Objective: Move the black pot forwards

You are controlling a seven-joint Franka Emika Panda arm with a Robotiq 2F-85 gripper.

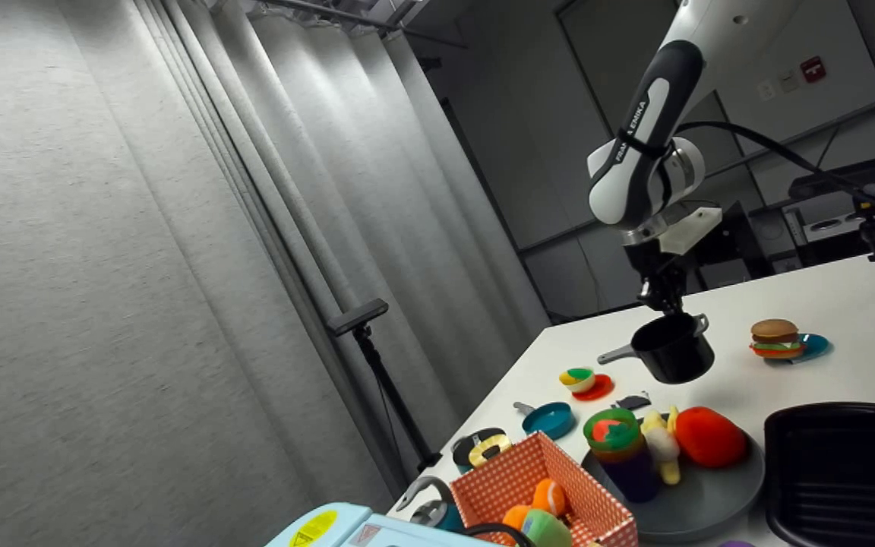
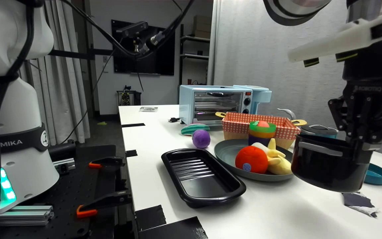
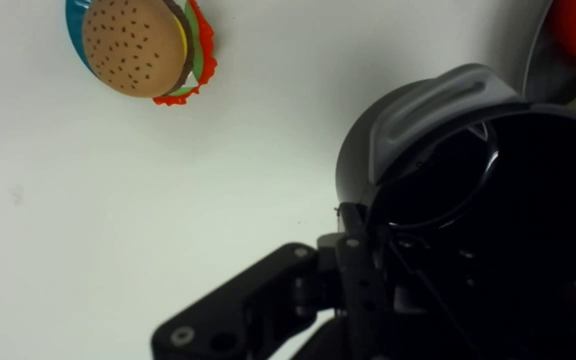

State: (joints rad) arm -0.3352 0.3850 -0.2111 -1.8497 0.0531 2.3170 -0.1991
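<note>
- Because the black pot (image 1: 673,355) offers a thin wall, the gripper (image 3: 369,224) pinches it at the rim, its fingers (image 3: 351,220) apparently one outside and one within; this probably holds more surely than the long handle (image 1: 617,354) or the loop handle (image 1: 702,324), at nine and between one and two o'clock on the black pot in an exterior view.
- The black pot hangs apart from the white table (image 1: 863,311), mouth upward, presumably to travel forwards without scraping; setting down would remain.
- Its interior is too dark for contents to be told.
- Around it, same view: at six o'clock, a gray plate (image 1: 711,497) bears nested cups (image 1: 625,467) topped by a strawberry-like piece (image 1: 611,431), a red toy (image 1: 711,437) and a pale yellow toy (image 1: 664,448).
- Between seven and eight, a checked basket (image 1: 502,477) contains orange toys (image 1: 549,496) and a green toy (image 1: 546,529).
- Between eight and nine, a pale bowl (image 1: 580,387) holds green and yellow pieces (image 1: 579,374).
</note>
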